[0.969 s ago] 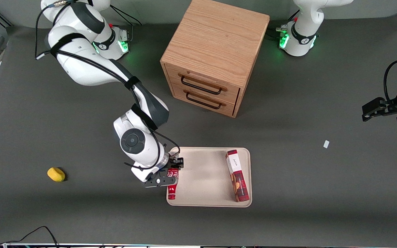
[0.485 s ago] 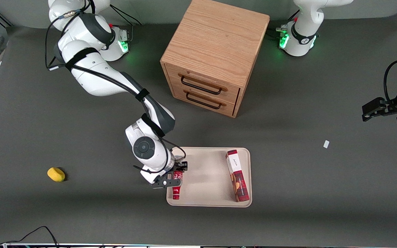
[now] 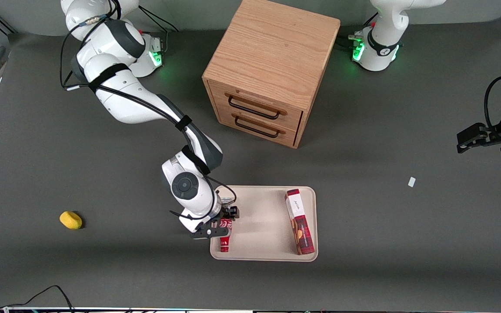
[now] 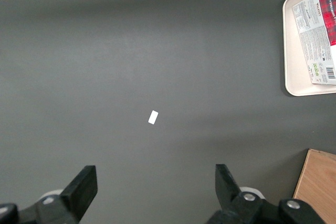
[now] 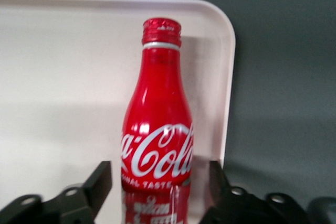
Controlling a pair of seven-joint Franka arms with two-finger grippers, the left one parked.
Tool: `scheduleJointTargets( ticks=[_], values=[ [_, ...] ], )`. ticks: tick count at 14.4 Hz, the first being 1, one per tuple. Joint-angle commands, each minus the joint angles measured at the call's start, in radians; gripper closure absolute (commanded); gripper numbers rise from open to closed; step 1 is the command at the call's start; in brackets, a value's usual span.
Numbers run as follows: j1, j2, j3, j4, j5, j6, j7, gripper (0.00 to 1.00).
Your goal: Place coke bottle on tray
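The coke bottle [image 3: 225, 240] is slim and red with white script and a red cap. It lies on the tray [image 3: 259, 221] along the edge toward the working arm's end, cap pointing at the front camera. My right gripper [image 3: 221, 223] sits low over the bottle's lower body. In the right wrist view the coke bottle [image 5: 157, 129] runs lengthwise between the fingers of the gripper [image 5: 160, 178]. A strip of the cream tray [image 5: 63, 77] shows between each finger and the bottle, so the gripper is open around it.
A red-and-white biscuit box [image 3: 299, 221] lies on the tray at its edge toward the parked arm. A wooden two-drawer cabinet [image 3: 272, 56] stands farther from the front camera. A yellow lump [image 3: 71, 220] and a white scrap [image 3: 412, 182] lie on the table.
The right arm lowered the bottle onto the tray.
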Motion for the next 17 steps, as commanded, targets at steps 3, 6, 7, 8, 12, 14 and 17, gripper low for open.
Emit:
scheduleJointTargets(
  ticks=[3, 6, 7, 8, 12, 14, 17],
  values=[
    [0.018, -0.001, -0.027, -0.017, -0.013, 0.057, 0.02, 0.0],
    [0.017, -0.006, -0.027, -0.015, -0.011, 0.057, 0.022, 0.0],
    [0.017, -0.009, -0.025, -0.015, -0.011, 0.055, 0.022, 0.0],
    [0.014, -0.016, -0.025, -0.017, -0.008, 0.055, 0.023, 0.0],
    [-0.028, -0.142, -0.012, -0.044, 0.006, -0.04, 0.017, 0.0],
    [-0.054, -0.217, -0.008, -0.047, 0.048, -0.164, 0.007, 0.0],
    [-0.139, -0.393, 0.008, -0.168, 0.062, -0.327, -0.03, 0.0]
  ],
)
